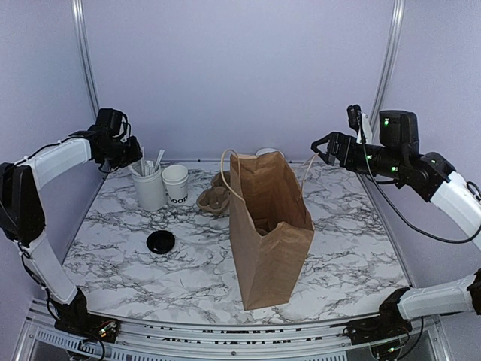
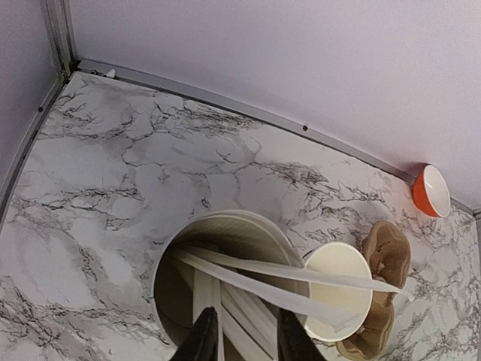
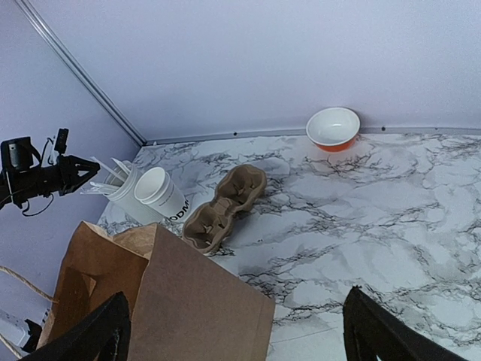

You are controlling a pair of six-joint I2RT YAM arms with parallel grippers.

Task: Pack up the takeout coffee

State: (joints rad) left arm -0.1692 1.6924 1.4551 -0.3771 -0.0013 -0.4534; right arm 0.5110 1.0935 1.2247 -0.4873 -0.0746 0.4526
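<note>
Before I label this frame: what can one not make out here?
1. Cup lettering: right wrist, only part faces the camera; top view, too small.
2. Bag bottom: top view, its own walls hide it.
3. Bowl: top view, mostly behind the bag.
4. Canister inside: left wrist, sticks and the bottom edge hide it.

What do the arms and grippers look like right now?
The left arm and right arm have white shells and black joints. The left gripper and right gripper are black. Thin black cables trail along each arm; green lights glow near the right wrist.
</note>
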